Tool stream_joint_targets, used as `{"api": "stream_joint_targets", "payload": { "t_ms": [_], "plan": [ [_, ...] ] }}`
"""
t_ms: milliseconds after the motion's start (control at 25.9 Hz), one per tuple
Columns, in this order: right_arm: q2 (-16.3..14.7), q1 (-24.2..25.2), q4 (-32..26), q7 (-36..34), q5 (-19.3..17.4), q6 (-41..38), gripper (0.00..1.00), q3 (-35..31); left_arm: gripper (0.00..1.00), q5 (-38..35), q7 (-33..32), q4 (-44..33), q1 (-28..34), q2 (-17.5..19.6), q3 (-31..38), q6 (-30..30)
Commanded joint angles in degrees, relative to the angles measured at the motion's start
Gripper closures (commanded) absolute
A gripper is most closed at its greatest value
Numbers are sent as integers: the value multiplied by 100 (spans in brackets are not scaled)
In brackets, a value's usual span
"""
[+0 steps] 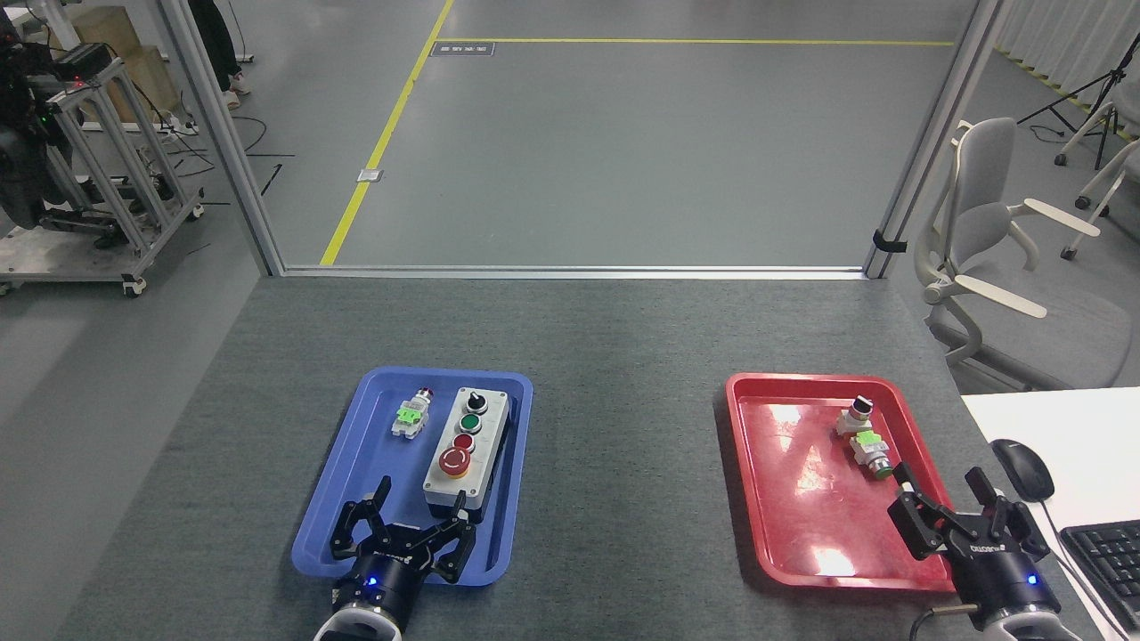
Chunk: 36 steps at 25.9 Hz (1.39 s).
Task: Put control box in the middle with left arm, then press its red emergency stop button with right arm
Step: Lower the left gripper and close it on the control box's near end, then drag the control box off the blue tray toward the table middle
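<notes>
1. The control box [467, 452] is seen lying in the blue tray [374, 463], just beyond the spread fingers of the left gripper [417, 521], with nothing gripped.
2. The red stop button [455, 460] is seen at the box's end nearest those fingers.
3. The right gripper [944, 499] is held open over the red tray [784, 481], its fingers near two loose switches [862, 432].
4. The bare middle [623, 445] is left between the trays.

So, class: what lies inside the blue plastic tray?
The blue plastic tray holds the oblong grey control box and a small loose green-tagged switch. The open left gripper covers part of its near floor.
</notes>
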Motion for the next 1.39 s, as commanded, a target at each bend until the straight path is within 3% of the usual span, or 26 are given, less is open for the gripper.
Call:
{"api": "stream_joint_targets", "payload": {
  "t_ms": [0,386,1120,1158,1236,1274,1351],
  "plan": [
    [1,0,0,2,-2,-2,0,0,2,8,2,222,-156,1,-96,-9],
    [-7,0,-9,-7,-2,-11,0,0,2,16,2,565,-367,-157,-245,-18],
    [-7,0,-9,-7,-11,-2,0,0,4,43,389,2006,-1071,-184,-237,123],
    [-16,0,0,2,-11,-2,0,0,12,51,424,2059,-1097,-210,-237,176],
    [-16,0,-9,-7,-11,-2,0,0,46,122,486,2085,-1106,-289,-237,220],
    [-16,0,-9,-7,-11,-2,0,0,56,192,503,2085,-1106,-289,-237,220],
    [-7,0,-9,-7,-11,-2,0,0,68,245,512,2085,-1097,-289,-237,220]
  ]
}}
